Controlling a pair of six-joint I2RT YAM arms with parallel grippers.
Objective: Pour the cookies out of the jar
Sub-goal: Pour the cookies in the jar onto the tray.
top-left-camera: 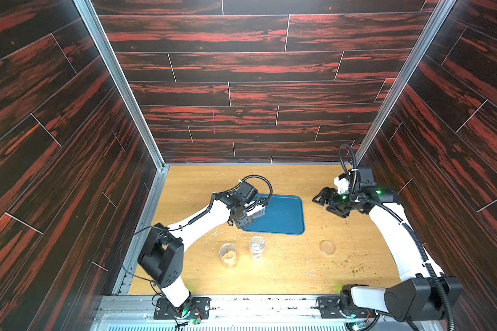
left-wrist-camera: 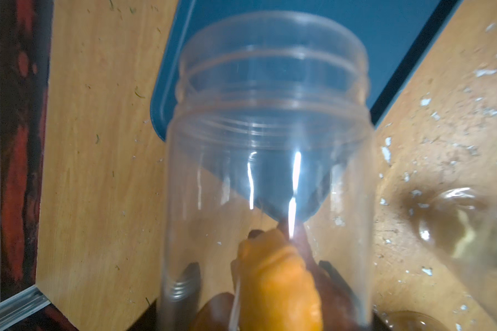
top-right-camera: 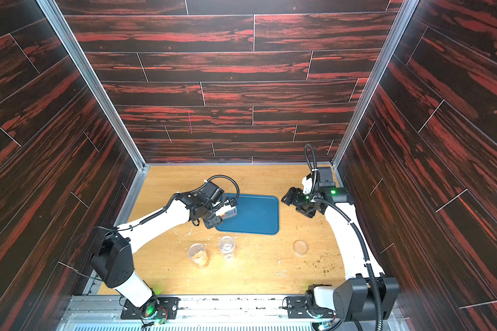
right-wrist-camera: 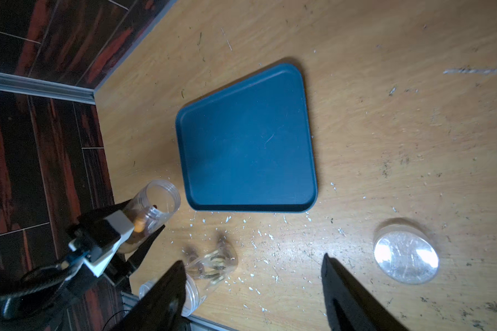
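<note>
The left jaws pinch the base end of a clear, lidless plastic jar (top-left-camera: 258,212), just left of centre in the lower half of both top views. The cookies (left-wrist-camera: 279,283), orange and dark brown, sit heaped at that base end, right by the jaws; none lies on the blue tray (top-left-camera: 286,220), which is bare. From the jaws the jar's long axis runs toward the right of the frame, close to level, with the open mouth over the tray's left rim. Judged from that, the pour turns on dipping the mouth below the base, so the cookies slide along the axis; the mouth hangs near the rim, so some could land on the wooden surface (top-left-camera: 284,272).

The right jaws, at the right of the frame beyond the tray, stand spread and empty, well apart from the jar; the left arm is the one placed to pour. Lower in the frame stand a clear jar of yellowish bits (top-left-camera: 228,255) and a second clear jar (top-left-camera: 256,246); a clear lid (top-left-camera: 327,247) lies to their right.
</note>
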